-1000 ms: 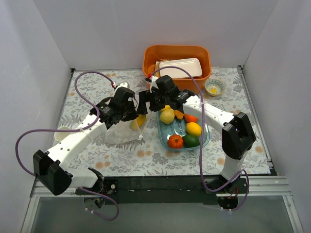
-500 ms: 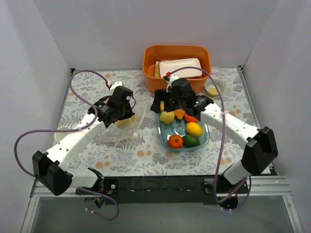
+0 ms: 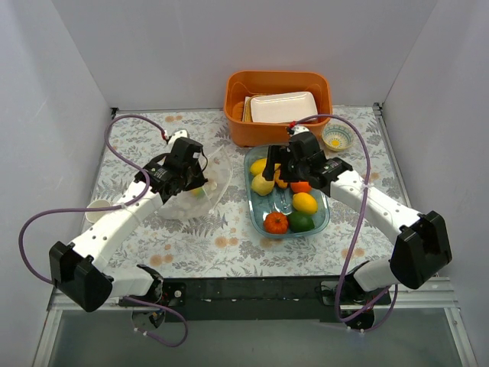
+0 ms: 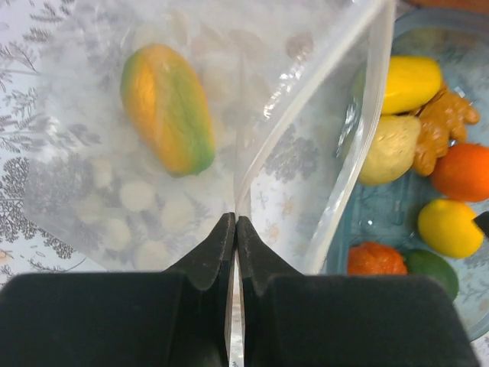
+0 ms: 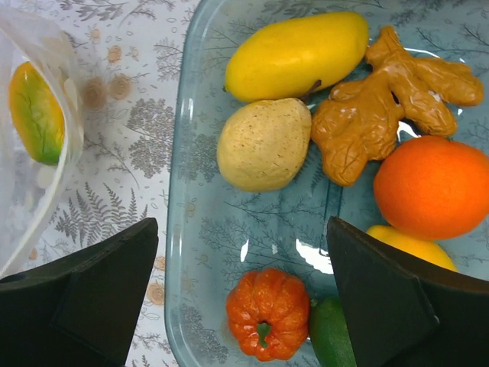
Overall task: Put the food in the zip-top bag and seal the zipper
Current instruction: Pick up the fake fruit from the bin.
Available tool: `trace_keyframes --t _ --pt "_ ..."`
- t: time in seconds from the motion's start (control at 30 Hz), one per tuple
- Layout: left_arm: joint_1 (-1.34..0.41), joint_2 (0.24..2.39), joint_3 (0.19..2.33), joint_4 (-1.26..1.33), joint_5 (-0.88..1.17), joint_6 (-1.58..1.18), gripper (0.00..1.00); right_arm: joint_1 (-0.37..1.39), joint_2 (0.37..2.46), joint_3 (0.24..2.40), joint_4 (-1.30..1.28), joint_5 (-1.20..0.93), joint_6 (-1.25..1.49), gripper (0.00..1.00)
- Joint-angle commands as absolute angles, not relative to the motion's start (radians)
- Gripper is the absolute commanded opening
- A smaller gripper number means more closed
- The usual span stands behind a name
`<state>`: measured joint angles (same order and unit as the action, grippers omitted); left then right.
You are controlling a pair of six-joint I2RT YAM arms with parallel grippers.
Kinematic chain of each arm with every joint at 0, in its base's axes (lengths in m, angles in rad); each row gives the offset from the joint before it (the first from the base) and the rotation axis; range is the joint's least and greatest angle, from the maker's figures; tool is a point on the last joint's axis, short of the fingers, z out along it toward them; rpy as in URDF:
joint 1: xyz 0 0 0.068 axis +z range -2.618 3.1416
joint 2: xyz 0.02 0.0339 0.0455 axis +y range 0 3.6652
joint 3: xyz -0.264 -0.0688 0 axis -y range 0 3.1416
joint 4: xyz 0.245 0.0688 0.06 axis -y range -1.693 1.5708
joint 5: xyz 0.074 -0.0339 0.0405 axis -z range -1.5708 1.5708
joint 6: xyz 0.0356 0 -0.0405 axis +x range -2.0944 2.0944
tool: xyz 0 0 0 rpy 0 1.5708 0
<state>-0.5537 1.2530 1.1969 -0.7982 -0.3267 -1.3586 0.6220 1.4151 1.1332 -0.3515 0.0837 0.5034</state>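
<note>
Top view: zip-top bag [image 3: 208, 186] lies on floral cloth [image 3: 229, 245] at 9 o'clock of blue dish [image 3: 255, 206], mouth facing the dish. One pc of food is in the bag: yellow-green mango toy [image 4: 166, 107]. L gripper [image 4: 235, 229]: fingers pressed together, pinching one clear film layer at the mouth and holding it up so the mouth gapes. Zipper [image 4: 359, 130] is the whitish strip along the mouth edge, unsealed.

R gripper [image 5: 241, 229] hovers over the dish, fingers spread wide, nothing btwn them. Under it, pale pear [image 5: 263, 144] approx centre; long yellow fruit [image 5: 298, 55] at 12; ginger root [image 5: 382, 99] at 2; orange [image 5: 432, 187] at 3; pumpkin [image 5: 267, 312] at 6, green fruit [image 5: 332, 340] touching it.

Handling, est.: toys look hard, glossy, light, so likely to squirt out of a shallow pinch. Take the pear across its widest belly, a finger each side. Ginger is knobbly; its narrow waist looks easier. Bag film is soft, crinkly, slick and prob. collapses if released. Hold it near the zipper, likely its stiffest part. 7 pcs in dish by my count; sealing not yet begun.
</note>
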Motion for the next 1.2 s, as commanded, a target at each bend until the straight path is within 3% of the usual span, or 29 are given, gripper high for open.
trace_keyframes --t 0.0,0.23,0.43,0.8,1.17 --pt "-0.552 1.224 1.17 -0.769 -0.281 -1.35 0.0 0.612 1.378 1.108 -0.383 0.178 0.547 0.98" --pt "-0.552 1.262 1.18 -0.741 -0.213 -1.315 0.0 0.572 1.332 0.997 -0.244 0.058 0.558 0.98" --pt "-0.552 1.253 1.157 -0.713 -0.187 -1.321 0.04 0.522 1.4 1.038 -0.302 -0.149 0.525 0.98" --pt "-0.552 1.247 1.115 -0.692 -0.146 -1.338 0.05 0.518 1.342 1.04 -0.356 -0.011 0.483 0.98" --pt "-0.552 1.239 1.117 -0.676 -0.14 -1.318 0.03 0.506 1.387 1.084 -0.374 -0.032 0.476 0.97"
